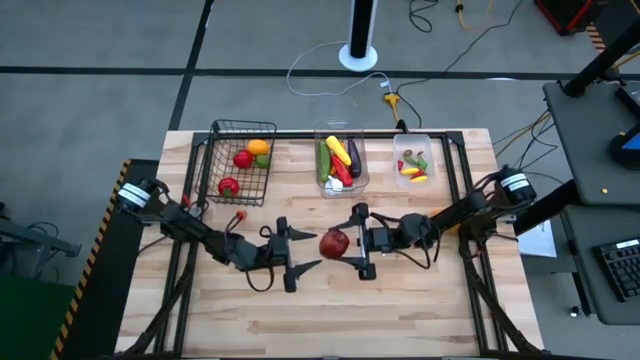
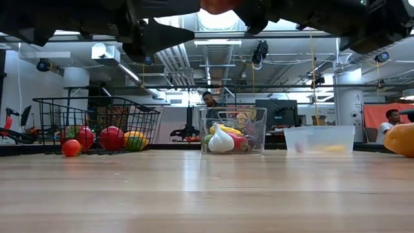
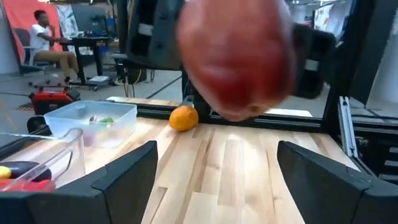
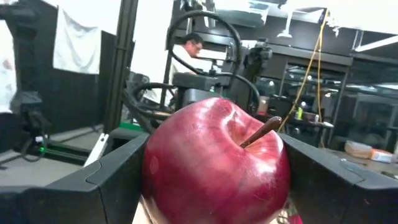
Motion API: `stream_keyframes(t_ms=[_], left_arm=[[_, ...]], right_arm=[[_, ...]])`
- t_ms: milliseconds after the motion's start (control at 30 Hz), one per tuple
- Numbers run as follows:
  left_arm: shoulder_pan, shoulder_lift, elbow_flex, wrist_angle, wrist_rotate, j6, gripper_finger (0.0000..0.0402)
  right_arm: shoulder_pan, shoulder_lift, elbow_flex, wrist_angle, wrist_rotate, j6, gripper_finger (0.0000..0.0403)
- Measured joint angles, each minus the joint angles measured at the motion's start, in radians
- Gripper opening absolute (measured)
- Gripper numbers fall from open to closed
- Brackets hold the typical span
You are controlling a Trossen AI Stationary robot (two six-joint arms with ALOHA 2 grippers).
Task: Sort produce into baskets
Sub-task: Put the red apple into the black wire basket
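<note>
A red apple is held above the table's middle by my right gripper, which is shut on it. My left gripper is open just left of the apple and touches nothing; the apple shows at the top of the left wrist view, beyond its fingers. The black wire basket at the far left holds red, orange and green produce. The taller clear bin holds cucumber, yellow pepper, eggplant and garlic. The shallower clear bin holds small peppers. My right gripper pinches the apple's two opposite sides between its two fingers. The fingers come level from the table's right. The apple is lifted clear of the table, its stem pointing up and back toward the wrist.
A small red fruit lies on the table in front of the wire basket. An orange fruit lies on the wood near the shallow bin; it also shows at the low view's right edge. People are in the room behind.
</note>
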Motion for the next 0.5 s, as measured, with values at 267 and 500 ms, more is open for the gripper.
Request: stream_keyframes(t_ms=[267, 500], left_arm=[[-0.09, -0.131, -0.001, -0.213, -0.191, 0.036, 0.0314], [-0.115, -0.184, 0.001, -0.209, -0.378, 0.242, 0.0314]], right_arm=[[-0.005, -0.166, 0.0, -0.227, 0.121, -0.011, 0.0318], [-0.011, -0.199, -0.004, -0.35, 0.134, 0.072, 0.0318]])
